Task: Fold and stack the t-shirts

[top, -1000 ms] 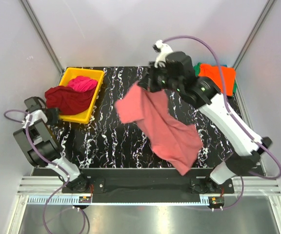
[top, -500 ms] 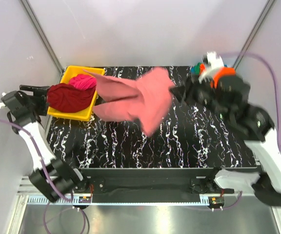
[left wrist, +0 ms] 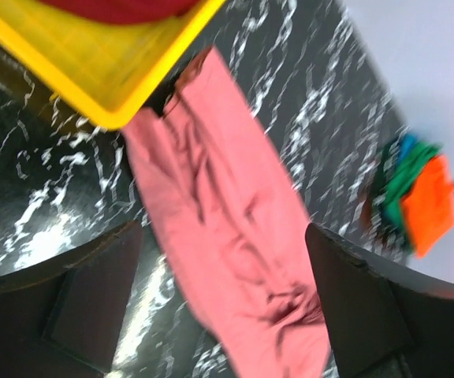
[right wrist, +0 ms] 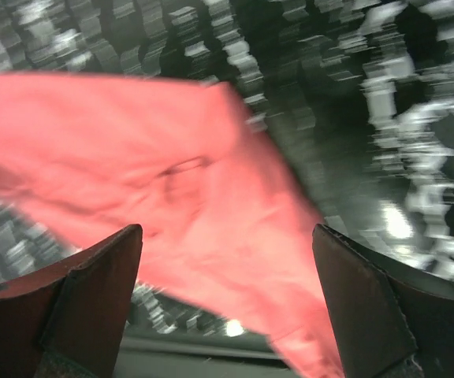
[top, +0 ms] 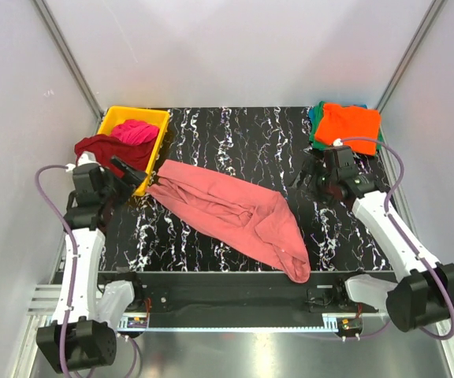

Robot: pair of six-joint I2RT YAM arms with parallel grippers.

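A salmon-pink t-shirt [top: 231,216] lies crumpled in a long diagonal strip across the table, from beside the yellow bin down to the front edge. My left gripper [top: 128,177] stands open just left of the shirt's upper end, holding nothing; from its wrist the shirt [left wrist: 227,228] runs away between the spread fingers [left wrist: 77,303]. My right gripper [top: 304,179] is open to the right of the shirt, apart from it. In the right wrist view the shirt [right wrist: 172,197] lies on the table beyond the wide jaws. A folded stack topped by an orange shirt [top: 349,124] sits at the back right.
A yellow bin [top: 150,169] at the back left holds a dark red shirt [top: 101,148] and a magenta one [top: 134,131]. Green and blue shirts show under the orange one [left wrist: 428,201]. The black marbled tabletop [top: 235,134] shows behind the pink shirt.
The right gripper let go of the pink shirt, which swung left through the air and dropped onto the table. Both grippers opened and the right arm pulled back toward its side, while the left gripper rose and moved slightly inward.
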